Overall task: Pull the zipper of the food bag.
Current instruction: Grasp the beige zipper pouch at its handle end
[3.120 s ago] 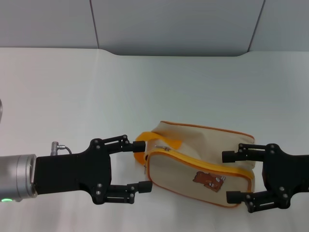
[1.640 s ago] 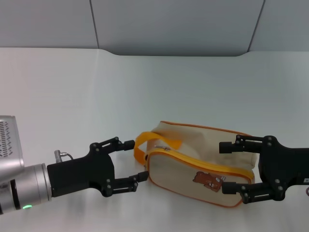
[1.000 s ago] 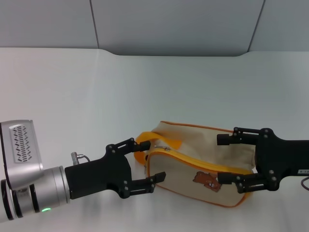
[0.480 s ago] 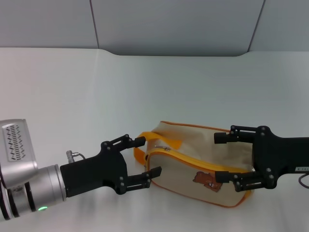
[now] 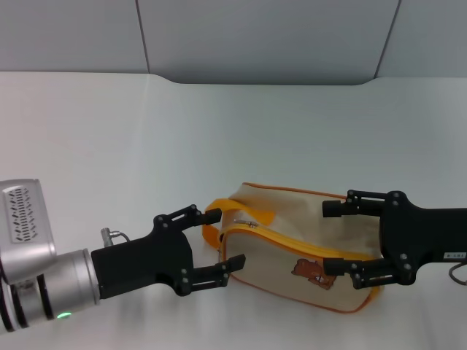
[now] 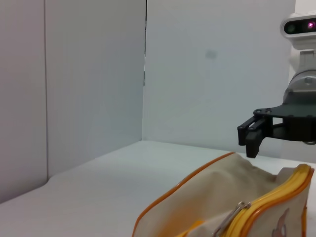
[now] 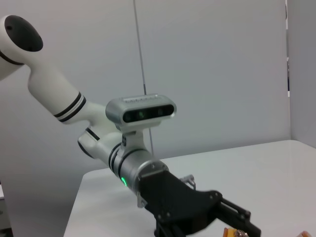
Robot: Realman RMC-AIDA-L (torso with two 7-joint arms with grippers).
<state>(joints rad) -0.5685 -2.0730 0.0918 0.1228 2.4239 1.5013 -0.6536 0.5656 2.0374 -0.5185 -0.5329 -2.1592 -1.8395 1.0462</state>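
Observation:
The beige food bag (image 5: 292, 244) lies on the white table, bear print (image 5: 312, 271) facing up. Its yellow-orange zipper (image 5: 306, 250) runs along the upper edge, with the silver pull tab (image 5: 249, 224) near the bag's left end, beside the strap handle (image 5: 219, 213). My left gripper (image 5: 225, 238) is open, its fingers either side of the bag's left end by the pull tab. My right gripper (image 5: 329, 238) is open and straddles the bag's right part. The left wrist view shows the bag (image 6: 207, 197), the pull tab (image 6: 232, 216) and the right gripper (image 6: 254, 134) beyond.
The white table (image 5: 219, 131) stretches out behind and beside the bag to grey wall panels at the back. The right wrist view shows my left arm and its gripper (image 7: 232, 222) against the wall.
Over the last three seconds both grippers have closed in on the bag's two ends. In the last half second almost nothing has moved.

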